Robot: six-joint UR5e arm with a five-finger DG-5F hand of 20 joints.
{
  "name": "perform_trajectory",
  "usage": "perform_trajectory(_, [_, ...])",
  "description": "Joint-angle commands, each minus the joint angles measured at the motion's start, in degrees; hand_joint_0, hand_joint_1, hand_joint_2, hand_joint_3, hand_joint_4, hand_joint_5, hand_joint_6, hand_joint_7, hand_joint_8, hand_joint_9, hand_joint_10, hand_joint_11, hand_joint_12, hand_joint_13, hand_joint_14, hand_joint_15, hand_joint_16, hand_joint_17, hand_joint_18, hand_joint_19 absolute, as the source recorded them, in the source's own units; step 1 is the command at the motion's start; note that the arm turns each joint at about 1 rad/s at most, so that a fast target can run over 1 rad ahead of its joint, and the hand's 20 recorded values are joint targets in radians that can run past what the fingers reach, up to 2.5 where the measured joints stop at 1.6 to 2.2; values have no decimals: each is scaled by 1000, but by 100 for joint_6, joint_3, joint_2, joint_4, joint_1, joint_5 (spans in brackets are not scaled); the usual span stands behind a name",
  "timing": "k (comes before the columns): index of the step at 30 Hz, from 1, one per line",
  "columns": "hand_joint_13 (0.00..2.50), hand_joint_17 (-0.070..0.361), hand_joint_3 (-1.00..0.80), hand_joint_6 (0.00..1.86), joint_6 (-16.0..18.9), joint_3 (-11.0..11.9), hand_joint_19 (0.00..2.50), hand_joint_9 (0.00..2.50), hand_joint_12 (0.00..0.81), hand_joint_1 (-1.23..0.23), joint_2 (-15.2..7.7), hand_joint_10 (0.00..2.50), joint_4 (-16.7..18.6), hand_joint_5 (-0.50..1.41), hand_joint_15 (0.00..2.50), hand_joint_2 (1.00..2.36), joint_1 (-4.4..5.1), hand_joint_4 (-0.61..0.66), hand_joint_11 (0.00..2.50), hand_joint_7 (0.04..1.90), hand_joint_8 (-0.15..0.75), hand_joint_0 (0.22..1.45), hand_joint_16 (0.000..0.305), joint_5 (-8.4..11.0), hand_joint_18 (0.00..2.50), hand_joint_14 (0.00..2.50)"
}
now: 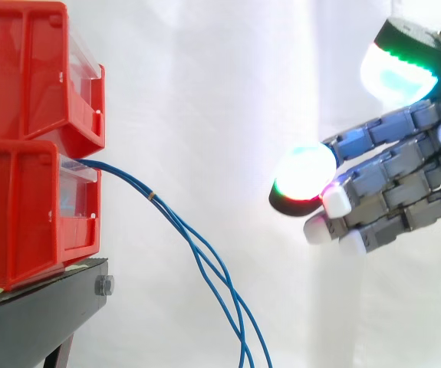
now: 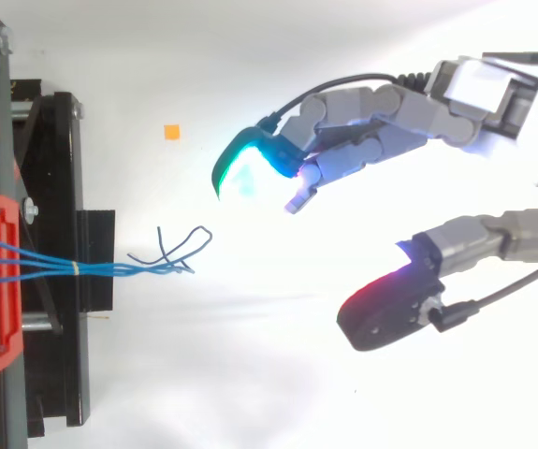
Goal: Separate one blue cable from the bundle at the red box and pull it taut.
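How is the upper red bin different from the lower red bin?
The upper red bin is stacked on the lower red bin, which rests on the black stand. The blue cables come out of the lower red bin's front and droop down; no cable leaves the upper red bin. Both are red with clear front panels.

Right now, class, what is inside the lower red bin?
Blue cables run out of the lower bin's front and hang down. Their ends inside are hidden by its walls.
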Motion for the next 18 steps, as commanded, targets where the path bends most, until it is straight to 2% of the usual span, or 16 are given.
perform_trajectory(1, [407,81,-478,503,75,116,283,628,300,-668,-215,12,25,-201,135,1001,-14,273,459,819,299,568,36,3,321,6])
perform_trajectory(3, [392,83,-479,502,84,231,287,627,304,-668,-356,13,7,-200,139,1001,-14,274,468,820,300,568,37,12,307,5])
perform_trajectory(6, [380,84,-480,502,48,336,289,625,307,-668,-417,14,-28,-199,139,1001,-22,275,463,821,299,564,37,20,289,5])
perform_trajectory(8, [378,83,-481,503,22,477,288,622,306,-667,-584,14,-28,-198,132,1001,-14,275,462,826,299,564,37,3,280,5])
perform_trajectory(11, [371,84,-488,503,-13,477,291,619,307,-670,-584,13,51,-196,137,1001,-14,275,465,825,297,561,37,29,269,5])
perform_trajectory(14, [361,84,-492,502,-180,477,299,620,308,-672,-593,13,139,-194,141,1000,4,276,463,829,298,559,38,152,255,5])
perform_trajectory(17, [361,85,-494,503,-259,477,299,619,309,-672,-593,14,166,-192,140,1000,-14,276,461,829,299,557,38,152,254,7])
perform_trajectory(18, [362,85,-497,502,-242,494,299,618,310,-673,-707,13,166,-191,140,1000,-22,277,473,827,298,557,38,152,253,7])
